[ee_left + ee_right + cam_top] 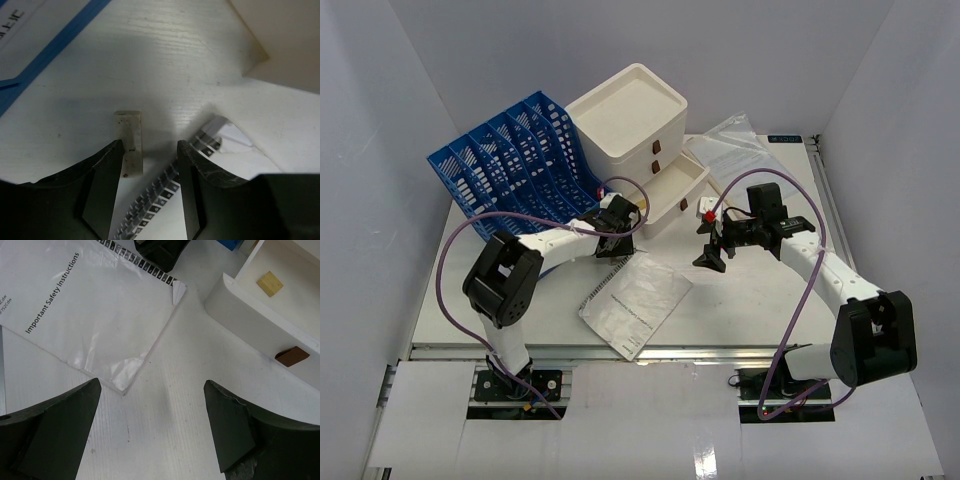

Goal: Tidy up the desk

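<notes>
Right fingers (50, 430) spread near drawer (250, 315) holding tan block (270, 283).

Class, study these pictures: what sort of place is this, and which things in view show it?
Most likely a robotics lab cell staged as an office: a white desk boxed in by plain walls, carrying a blue file rack, a white drawer box and a spiral-bound booklet.

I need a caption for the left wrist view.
Open left gripper over a small white block on the desk, beside a booklet.
</notes>
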Motion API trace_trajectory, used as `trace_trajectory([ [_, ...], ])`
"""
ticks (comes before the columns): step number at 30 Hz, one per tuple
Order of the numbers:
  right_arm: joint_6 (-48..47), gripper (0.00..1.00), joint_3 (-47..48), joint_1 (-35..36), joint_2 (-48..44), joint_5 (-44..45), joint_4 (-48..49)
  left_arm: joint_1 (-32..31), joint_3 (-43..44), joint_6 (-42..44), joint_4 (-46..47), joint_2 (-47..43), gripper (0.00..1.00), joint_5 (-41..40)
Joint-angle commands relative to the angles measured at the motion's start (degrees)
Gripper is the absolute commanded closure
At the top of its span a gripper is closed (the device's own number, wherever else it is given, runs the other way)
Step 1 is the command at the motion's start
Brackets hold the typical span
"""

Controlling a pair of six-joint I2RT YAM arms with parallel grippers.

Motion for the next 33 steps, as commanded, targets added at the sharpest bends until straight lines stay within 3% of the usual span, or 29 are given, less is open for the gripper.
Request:
trace_trajectory([
  [1,0.0,0.1,-0.2,-0.4,0.6,-1.1,0.8,0.7,1.5,-2.5,-3.2,2.0,0.42,-3.9],
  [14,-0.3,0.1,0.0,-0.4,1.1,-1.4,0.4,0.7,-1.7,-1.6,-3.7,2.1,0.45,-6.5],
  [16,-0.3,0.1,-0.1,-0.4,1.2,-1.3,0.4,0.7,-1.8,-1.6,-3.7,2.7,0.56,-6.5],
  [20,-0.3,0.1,-0.1,-0.5,1.1,-1.3,0.4,0.7,-1.4,-1.7,-3.7,3.0,0.94,-6.0],
  [24,-0.4,0.1,-0.1,-0.6,0.9,-1.4,0.3,0.5,-0.6,-0.5,-3.4,0.5,1.0,-3.8],
  [27,-0.6,0.1,0.0,-0.6,0.5,-1.3,0.1,-0.6,-1.1,6.4,0.9,-4.8,1.0,2.0],
  [30,-0.9,0.1,-0.1,-0.9,-0.2,-0.9,0.2,-1.0,-5.3,17.7,11.9,-13.8,1.0,10.4],
  [33,-1.1,0.1,-0.1,-1.4,-0.6,-0.8,0.3,-1.6,-4.0,28.4,15.7,-15.9,1.0,13.7],
])
